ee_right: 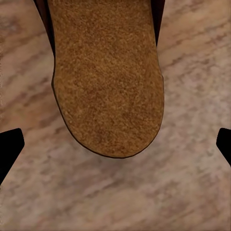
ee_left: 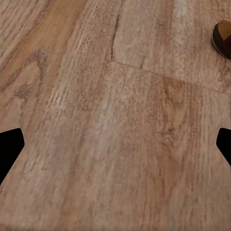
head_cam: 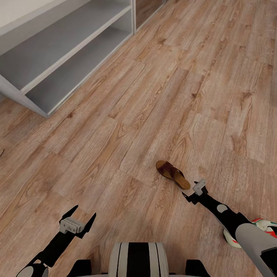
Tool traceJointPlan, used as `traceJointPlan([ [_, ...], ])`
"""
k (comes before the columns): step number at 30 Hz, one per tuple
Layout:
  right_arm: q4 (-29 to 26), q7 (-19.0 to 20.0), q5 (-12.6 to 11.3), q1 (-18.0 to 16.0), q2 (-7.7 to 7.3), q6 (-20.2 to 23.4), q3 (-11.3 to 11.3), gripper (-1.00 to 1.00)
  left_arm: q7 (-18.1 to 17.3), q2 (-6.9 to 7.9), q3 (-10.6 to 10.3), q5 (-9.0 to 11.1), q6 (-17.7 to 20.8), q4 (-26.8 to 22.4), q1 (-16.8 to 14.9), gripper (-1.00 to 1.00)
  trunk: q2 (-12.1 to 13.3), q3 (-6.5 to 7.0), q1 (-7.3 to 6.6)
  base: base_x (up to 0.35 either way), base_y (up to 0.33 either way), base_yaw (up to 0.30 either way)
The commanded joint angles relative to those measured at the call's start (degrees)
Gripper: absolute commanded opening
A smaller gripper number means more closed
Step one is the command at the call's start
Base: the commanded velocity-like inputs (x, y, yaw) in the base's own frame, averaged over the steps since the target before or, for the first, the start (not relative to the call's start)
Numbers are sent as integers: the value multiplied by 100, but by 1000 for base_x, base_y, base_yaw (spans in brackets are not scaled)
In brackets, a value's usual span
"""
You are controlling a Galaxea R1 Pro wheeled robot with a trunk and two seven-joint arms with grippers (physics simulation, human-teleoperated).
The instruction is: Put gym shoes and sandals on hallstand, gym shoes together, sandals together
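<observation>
Right gripper (head_cam: 192, 191): we hover it, jaws spread, at the sandal (head_cam: 172, 174) heel's 5 o'clock.
Left gripper (head_cam: 77, 218): we hold it spread above floor (head_cam: 115, 154).

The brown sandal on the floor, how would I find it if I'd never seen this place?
Start at the grey shoe rack, then follow the wooden floor down toward the robot. The sandal lies just ahead of the right gripper, which is open. It's dark brown with a tan footbed, unlike the white, red and green gym shoe behind the arm.
</observation>
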Motion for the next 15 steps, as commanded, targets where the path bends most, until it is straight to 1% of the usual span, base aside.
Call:
traceJointPlan([
  [1,0,0,0,0,0,0,0,100,0,0,0,0,0,0,0,100,0,0,0,0,0,0],
  [15,0,0,2,2,10,-1,0,100,5,0,0,0,3,0,0,100,0,0,0,1,0,0],
])
